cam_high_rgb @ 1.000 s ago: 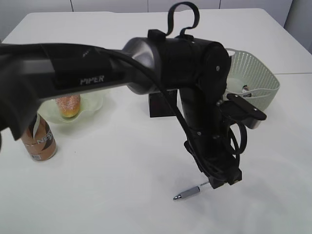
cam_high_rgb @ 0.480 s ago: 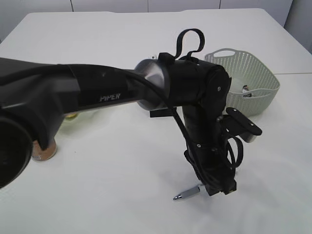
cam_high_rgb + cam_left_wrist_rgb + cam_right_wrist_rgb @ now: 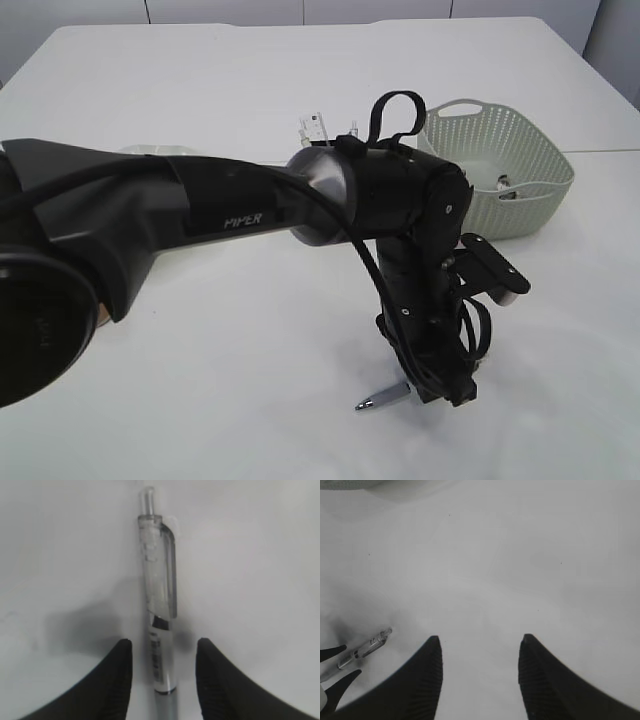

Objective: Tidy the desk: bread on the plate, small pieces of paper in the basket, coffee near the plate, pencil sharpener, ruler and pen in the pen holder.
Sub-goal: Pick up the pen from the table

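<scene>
Your left hand (image 3: 162,680) is down at the white counter (image 3: 200,400) w/ its fingers (image 3: 112,680) apart, one on each side of the pen (image 3: 159,605). The pen lies flat btwn them, clear clicker end toward 12 o'clock in the left wrist view; can't tell if the pads touch the barrel yet. In the exterior view the pen tip (image 3: 375,401) pokes out toward 8 o'clock from under the left hand (image 3: 440,390). The green basket (image 3: 540,190) sits at approx 1 o'clock from that hand, well apart. Your right hand (image 3: 480,680) hangs over bare counter, fingers spread w/ nothing btwn them; the pen (image 3: 365,649) shows at 9 o'clock in the right wrist view.
</scene>
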{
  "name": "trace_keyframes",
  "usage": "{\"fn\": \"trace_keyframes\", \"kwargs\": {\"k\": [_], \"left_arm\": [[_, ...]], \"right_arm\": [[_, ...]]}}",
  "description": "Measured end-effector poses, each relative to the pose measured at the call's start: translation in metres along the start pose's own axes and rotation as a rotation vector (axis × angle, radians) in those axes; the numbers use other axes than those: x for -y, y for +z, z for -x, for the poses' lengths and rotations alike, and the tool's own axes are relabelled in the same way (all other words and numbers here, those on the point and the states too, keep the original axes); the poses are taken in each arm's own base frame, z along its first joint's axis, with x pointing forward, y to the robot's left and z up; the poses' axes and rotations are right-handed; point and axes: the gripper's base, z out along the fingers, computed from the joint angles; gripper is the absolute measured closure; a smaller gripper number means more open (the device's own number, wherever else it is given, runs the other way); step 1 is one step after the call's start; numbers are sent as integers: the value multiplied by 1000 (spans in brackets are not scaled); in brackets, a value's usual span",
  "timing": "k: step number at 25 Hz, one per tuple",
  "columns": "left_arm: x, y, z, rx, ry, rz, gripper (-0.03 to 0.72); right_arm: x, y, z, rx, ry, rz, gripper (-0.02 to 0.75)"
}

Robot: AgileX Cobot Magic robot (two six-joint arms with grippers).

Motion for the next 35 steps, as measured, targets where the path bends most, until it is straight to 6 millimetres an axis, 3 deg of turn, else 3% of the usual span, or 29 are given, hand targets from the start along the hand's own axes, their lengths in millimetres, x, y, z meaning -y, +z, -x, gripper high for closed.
{"fn": "trace_keyframes", "kwargs": {"k": [35], "left_arm": [[-3,4,0,5,16,25,380]], "right_arm": [[0,0,0,0,0,0,343]]}}
